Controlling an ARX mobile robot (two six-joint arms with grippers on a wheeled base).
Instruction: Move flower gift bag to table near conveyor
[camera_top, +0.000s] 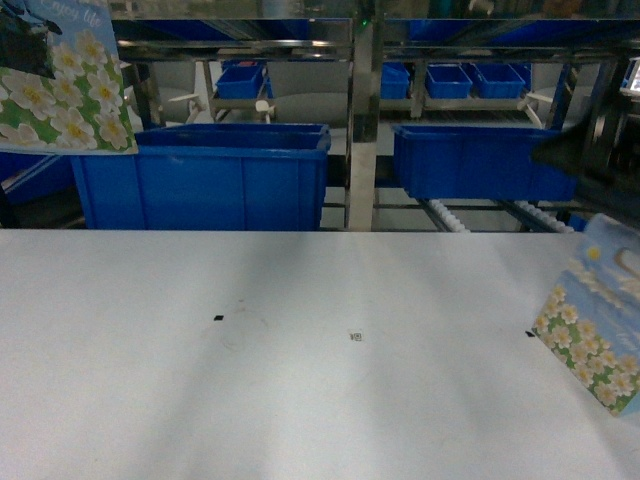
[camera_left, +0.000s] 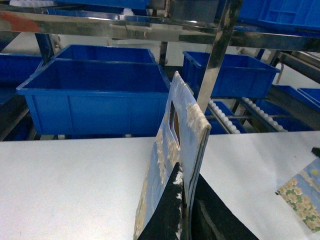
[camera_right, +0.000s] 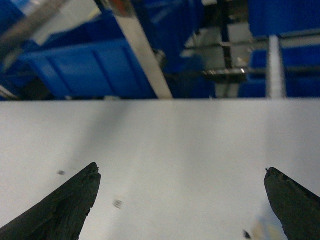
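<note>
A flower gift bag (camera_top: 70, 85) with white blossoms on green and blue hangs at the top left, above the table's far left. My left gripper (camera_left: 184, 197) is shut on its edge, and the bag (camera_left: 180, 135) stands upright between the black fingers. The white table (camera_top: 300, 340) fills the foreground. Behind it runs the steel-framed conveyor (camera_top: 360, 120) with white rollers (camera_left: 225, 117). My right gripper (camera_right: 181, 172) is open over bare table, nothing between its fingers (camera_right: 70, 202). A second flowered bag (camera_top: 595, 320) rests at the table's right edge.
Large blue bins (camera_top: 210, 175) stand on the conveyor just past the table's far edge, with another (camera_top: 480, 160) to the right and smaller ones on the shelves behind. A steel upright (camera_left: 217, 60) rises close behind the held bag. Small black marks (camera_top: 218, 318) dot the tabletop.
</note>
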